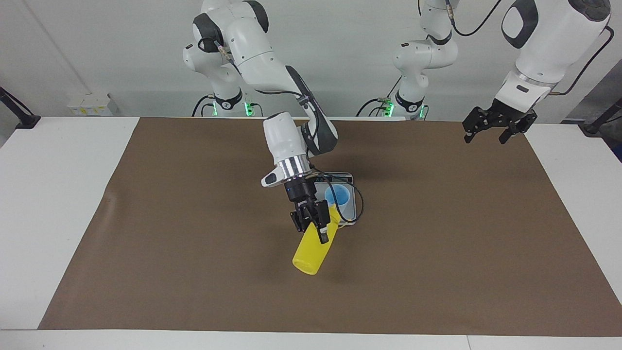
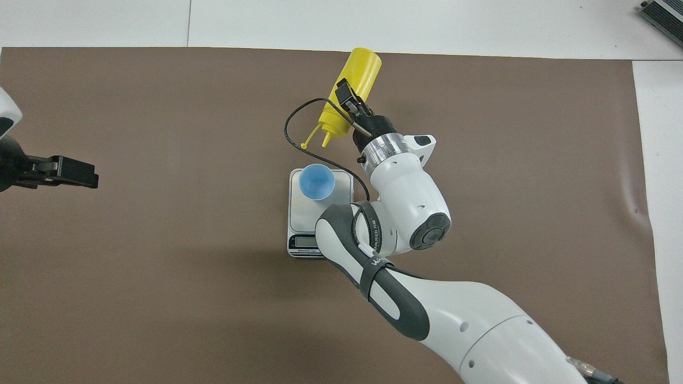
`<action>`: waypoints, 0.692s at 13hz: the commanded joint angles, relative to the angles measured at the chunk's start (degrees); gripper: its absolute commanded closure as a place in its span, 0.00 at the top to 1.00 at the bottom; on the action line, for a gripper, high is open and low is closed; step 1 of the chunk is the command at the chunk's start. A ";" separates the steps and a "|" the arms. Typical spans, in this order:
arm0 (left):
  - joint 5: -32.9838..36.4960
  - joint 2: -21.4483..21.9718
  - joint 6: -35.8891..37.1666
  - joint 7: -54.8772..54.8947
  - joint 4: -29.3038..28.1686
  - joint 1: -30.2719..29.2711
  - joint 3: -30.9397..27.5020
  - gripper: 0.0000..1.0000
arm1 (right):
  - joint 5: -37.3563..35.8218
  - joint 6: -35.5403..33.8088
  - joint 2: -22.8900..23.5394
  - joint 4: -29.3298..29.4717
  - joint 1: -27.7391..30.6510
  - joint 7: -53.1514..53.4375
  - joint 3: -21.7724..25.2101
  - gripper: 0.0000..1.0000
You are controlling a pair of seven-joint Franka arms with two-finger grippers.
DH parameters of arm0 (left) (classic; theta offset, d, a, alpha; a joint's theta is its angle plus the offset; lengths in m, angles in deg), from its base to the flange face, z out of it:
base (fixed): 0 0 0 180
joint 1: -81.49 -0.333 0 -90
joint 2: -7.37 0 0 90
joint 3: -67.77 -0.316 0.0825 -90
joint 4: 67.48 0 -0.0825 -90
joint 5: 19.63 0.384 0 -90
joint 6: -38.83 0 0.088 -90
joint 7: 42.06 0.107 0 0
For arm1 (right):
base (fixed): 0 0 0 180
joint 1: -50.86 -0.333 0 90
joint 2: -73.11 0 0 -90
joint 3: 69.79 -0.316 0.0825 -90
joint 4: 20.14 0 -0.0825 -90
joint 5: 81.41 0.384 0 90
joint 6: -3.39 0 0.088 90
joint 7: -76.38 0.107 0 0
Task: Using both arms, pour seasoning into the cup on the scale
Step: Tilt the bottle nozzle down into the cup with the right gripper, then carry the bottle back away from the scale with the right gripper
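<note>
The yellow seasoning bottle (image 1: pixel 309 250) (image 2: pixel 358 74) hangs tilted in the air, base up, with my right gripper (image 1: pixel 311 222) (image 2: pixel 349 104) shut on its middle. Its nozzle (image 2: pixel 326 140) slants down toward the cup but is over the mat, just off the scale's end. The tethered cap (image 2: pixel 304 145) dangles beside the nozzle. The pale blue cup (image 1: pixel 338 195) (image 2: pixel 316 181) stands upright on the silver-grey scale (image 1: pixel 351 216) (image 2: pixel 304 213), at the end away from the display. My left gripper (image 1: pixel 491 130) (image 2: pixel 69 172) waits open and raised over the mat's edge at the left arm's end.
A brown mat (image 1: pixel 194 218) covers most of the white table (image 1: pixel 53 194). A black cable (image 2: pixel 291 133) loops from the right wrist over the mat next to the scale. A grey device (image 2: pixel 661 13) lies at the table's corner farthest from the robots.
</note>
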 commanded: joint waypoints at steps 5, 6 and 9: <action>-1.00 1.69 -0.55 0.83 -1.72 -0.96 0.46 1.00 | -0.91 -11.27 -3.59 2.01 4.87 -5.67 -0.26 0.01; -1.00 1.69 -0.47 0.74 -1.80 -0.96 0.46 1.00 | -0.91 -14.24 -4.74 1.92 5.66 -7.09 -0.26 0.01; -1.00 1.69 -0.47 0.74 -1.72 -0.96 0.46 1.00 | -0.91 -18.67 -7.55 0.96 6.90 -7.80 -0.26 0.00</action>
